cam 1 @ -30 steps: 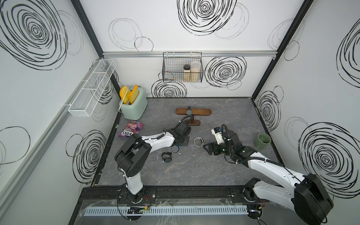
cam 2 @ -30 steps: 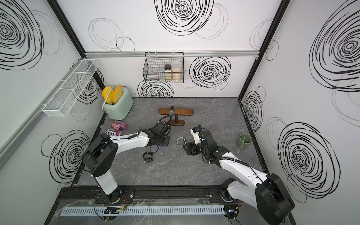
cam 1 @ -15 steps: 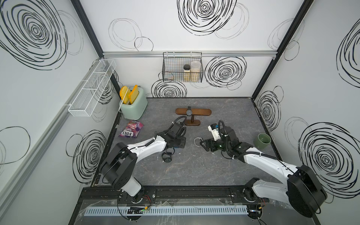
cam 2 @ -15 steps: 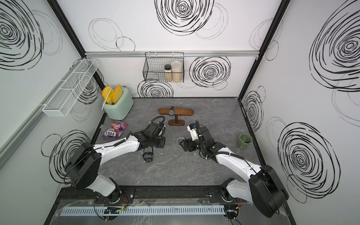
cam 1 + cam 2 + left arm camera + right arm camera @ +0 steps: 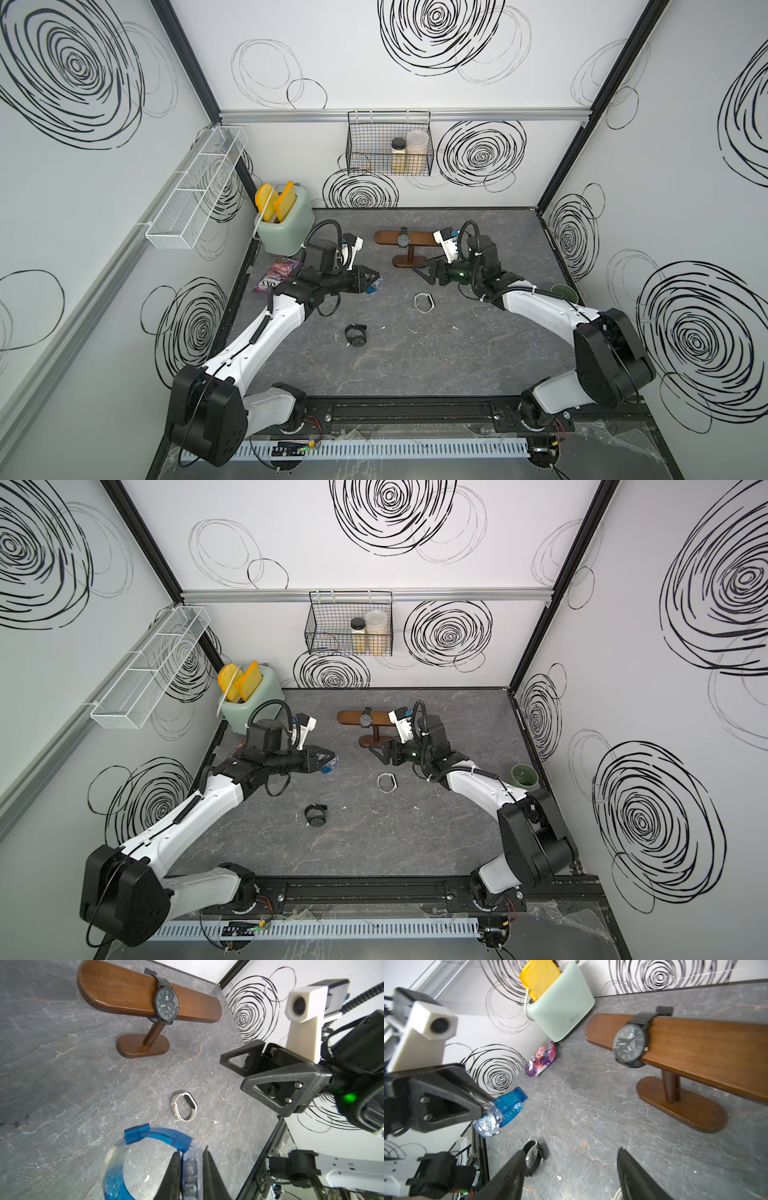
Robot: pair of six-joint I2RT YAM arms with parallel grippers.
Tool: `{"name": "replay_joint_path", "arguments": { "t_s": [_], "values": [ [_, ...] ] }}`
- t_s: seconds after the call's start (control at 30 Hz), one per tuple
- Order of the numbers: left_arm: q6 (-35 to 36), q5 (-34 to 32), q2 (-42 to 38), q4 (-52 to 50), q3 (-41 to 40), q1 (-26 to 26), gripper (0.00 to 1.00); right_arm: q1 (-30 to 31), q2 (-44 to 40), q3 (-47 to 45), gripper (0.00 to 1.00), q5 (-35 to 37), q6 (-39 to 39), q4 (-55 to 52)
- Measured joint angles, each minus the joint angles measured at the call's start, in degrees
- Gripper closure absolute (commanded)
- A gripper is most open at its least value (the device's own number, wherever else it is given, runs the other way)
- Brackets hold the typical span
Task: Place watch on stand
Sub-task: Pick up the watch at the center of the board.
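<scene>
Wire basket (image 5: 357,141) holds two jars (image 5: 398,156); level left jaws clamp the blue watch (image 5: 162,1133), right jaws apart near the stand (image 5: 386,238).

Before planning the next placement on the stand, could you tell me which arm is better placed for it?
Left, most likely. The left gripper holds the blue watch and faces a bare end of the stand. The right gripper is open and empty.

stand (image 5: 422,239) sits back-centre on the desk (image 5: 415,365), one watch (image 5: 403,240) round its bar; toaster (image 5: 286,232) back-left, snack packet (image 5: 277,274) just in front of it; fitness band (image 5: 424,302) in front of the stand; second watch (image 5: 356,336) further forward and left; cup (image 5: 564,293) far right
</scene>
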Motion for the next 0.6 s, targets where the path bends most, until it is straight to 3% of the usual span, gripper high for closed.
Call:
{"name": "replay_joint_path", "arguments": {
  "t_s": [0.13, 0.37, 0.6],
  "values": [
    [-3.1, 7.2, -1.1, 5.4, -4.8, 3.6, 1.00, 0.7, -1.3, -6.7, 0.44, -3.1, 2.6, 9.0],
    [-8.5, 16.7, -1.2, 14.8, -7.4, 4.9, 1.00, 4.4, -1.1, -7.6, 0.45, -5.2, 3.9, 14.8],
    [-16.4, 20.6, -2.2, 27.2, -11.3, 4.9, 1.00, 8.3, 3.0, -7.3, 0.46, -5.4, 6.8, 20.8]
  ]
}}
